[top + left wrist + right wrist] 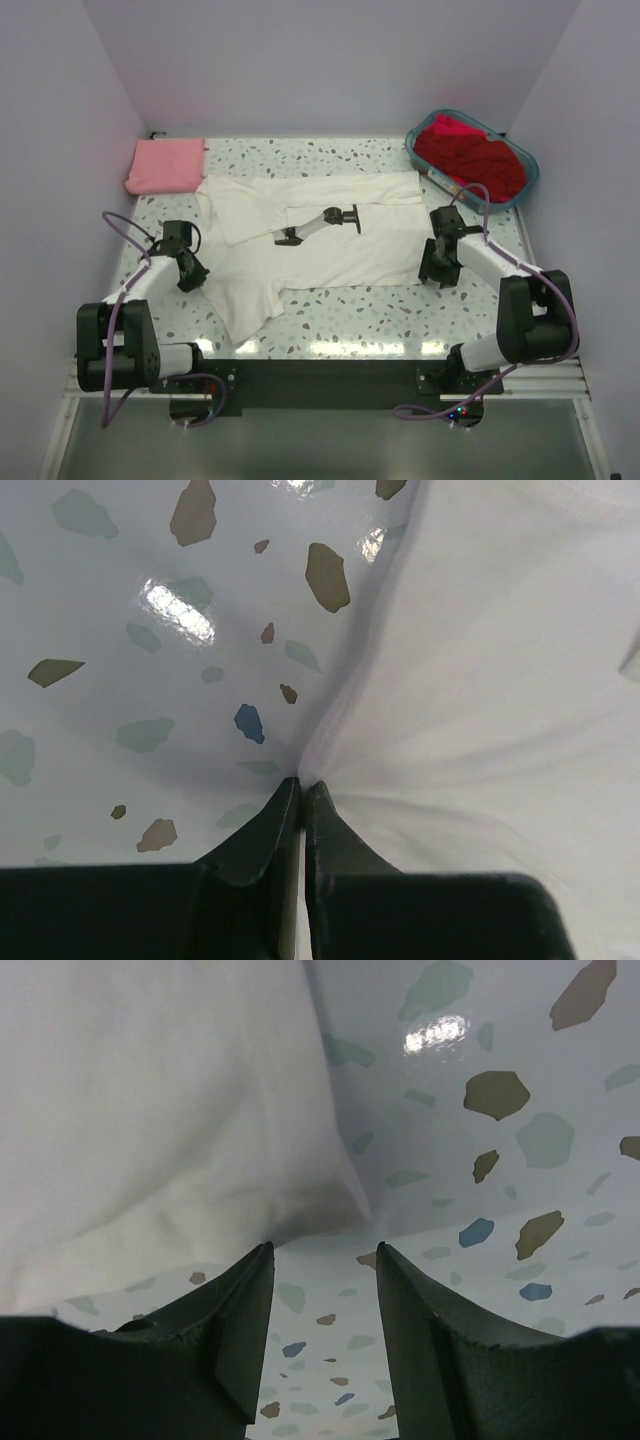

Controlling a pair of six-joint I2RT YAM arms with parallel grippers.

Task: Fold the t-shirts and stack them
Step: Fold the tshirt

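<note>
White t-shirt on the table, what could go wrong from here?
The left tool is shut on just the very edge of the white t-shirt; a pull might slip it free. The right tool is open, the shirt's corner ungripped, so lifting now could drag the shirt askew.

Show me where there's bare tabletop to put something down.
Bare: the back strip between the pink shirt and the basket, and the near strip between the white shirt and the table's front edge. Crowded: the middle, covered by that shirt.

Speckled table [350, 305] carries white t-shirt [340, 262], seemingly folded pink t-shirt [165, 165] and teal basket [411, 148].
</note>
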